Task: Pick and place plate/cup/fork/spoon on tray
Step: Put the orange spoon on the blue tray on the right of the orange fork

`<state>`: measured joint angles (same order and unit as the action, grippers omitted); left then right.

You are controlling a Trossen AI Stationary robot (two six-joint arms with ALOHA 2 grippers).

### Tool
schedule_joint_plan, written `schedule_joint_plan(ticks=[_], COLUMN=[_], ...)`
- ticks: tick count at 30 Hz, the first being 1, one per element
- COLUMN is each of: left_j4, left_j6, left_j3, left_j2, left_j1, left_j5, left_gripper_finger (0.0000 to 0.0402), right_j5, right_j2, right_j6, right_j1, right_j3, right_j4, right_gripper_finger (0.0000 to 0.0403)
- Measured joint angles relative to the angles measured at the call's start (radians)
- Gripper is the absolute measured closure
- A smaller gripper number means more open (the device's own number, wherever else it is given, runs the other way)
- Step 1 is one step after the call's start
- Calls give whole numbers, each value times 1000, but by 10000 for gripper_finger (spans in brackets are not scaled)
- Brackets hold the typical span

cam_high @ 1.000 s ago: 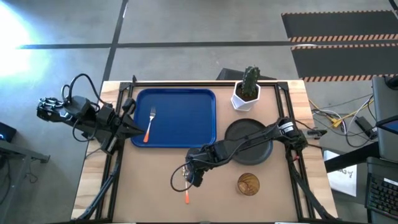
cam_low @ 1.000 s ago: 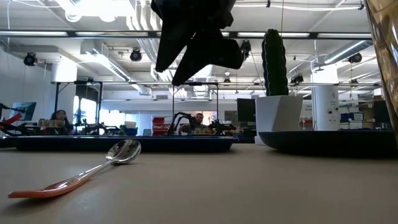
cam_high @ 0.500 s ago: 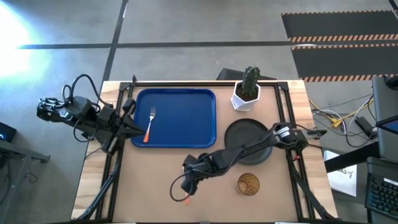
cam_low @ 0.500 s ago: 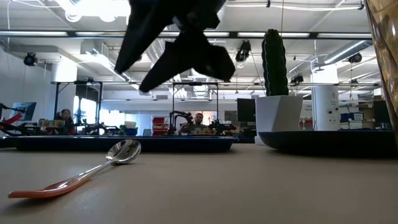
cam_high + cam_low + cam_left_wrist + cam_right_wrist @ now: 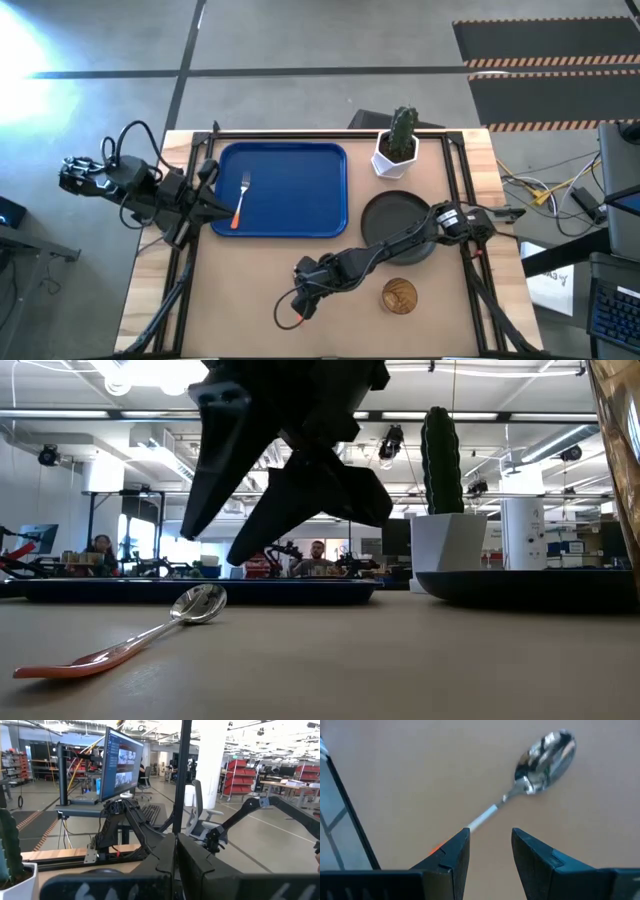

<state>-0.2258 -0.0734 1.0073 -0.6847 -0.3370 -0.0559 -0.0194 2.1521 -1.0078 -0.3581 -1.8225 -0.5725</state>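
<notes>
High view, one fork (image 5: pixel 241 199) on tray (image 5: pixel 300 160), right pincer (image 5: pixel 300 305) spread above one spoon (image 5: pixel 125 636)

A potted cactus (image 5: pixel 398 143) stands on the wooden table (image 5: pixel 240 290).

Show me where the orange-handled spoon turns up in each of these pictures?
High view: only the spoon's orange handle tip peeks out under the right claw.
Low view: lying on the table, lower left.
Left wrist view: not in it.
Right wrist view: just beyond the open fingers.
Shared landmark: the right claw.
</notes>
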Motion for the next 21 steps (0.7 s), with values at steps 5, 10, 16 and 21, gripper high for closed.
schedule_joint_plan(ticks=[5,10,16,21], left_j4=[-2,-2,-5,-199], left_j6=[0,0,0,-43], left_j3=[0,0,0,0], left_j2=[0,0,0,-5], left_j1=[0,0,0,0], left_j5=[0,0,0,-111], left_gripper_finger=[402,402,402,402], right_j5=[4,55,108,115], right_j2=[0,0,14,-4], right_j6=[65,151,187,273], right_j1=[3,10,25,29], right_j3=[0,-1,-1,0], right_j4=[121,244,244,248], right_gripper_finger=[268,268,281,303])
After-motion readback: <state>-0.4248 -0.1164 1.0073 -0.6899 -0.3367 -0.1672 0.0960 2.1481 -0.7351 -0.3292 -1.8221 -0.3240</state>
